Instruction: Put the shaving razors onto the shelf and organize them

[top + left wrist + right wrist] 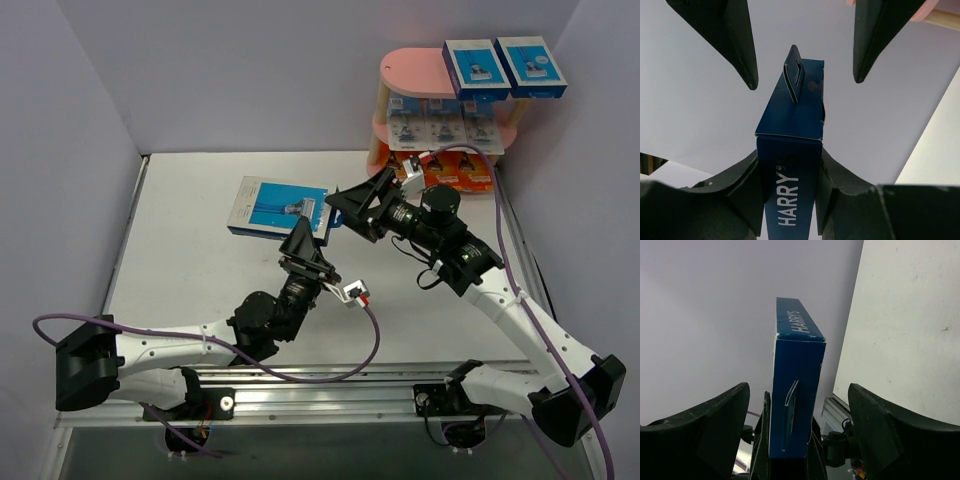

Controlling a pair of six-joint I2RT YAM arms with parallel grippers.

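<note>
Clamping the Harry's box (790,125) across its two broad faces, your left hand (789,172) is closed tight on one end of the pack, and the narrow edge with the white lettering runs up between its fingers. That end, the one with the folded hang tab (794,75), faces your right hand. Your right hand (799,390) meets it there with its fingers spread wide. One black fingertip (742,50) sits on each side of the tab end, with clear space between each and the cardboard, so only the left hand has hold of the box. In the right wrist view the pack stands edge-on in the middle of that gap.

From overhead, the box shows its pale printed face to the camera above the middle of the counter (190,270). The two hands come in at its right-hand edge.

Well apart, at the back right corner, stands the pink shelf (410,65). Two blue-grey boxes (476,66) lie side by side on its top board, white-blue blister cards (440,125) line the middle board, and orange boxes (455,177) sit on the lowest.
</note>
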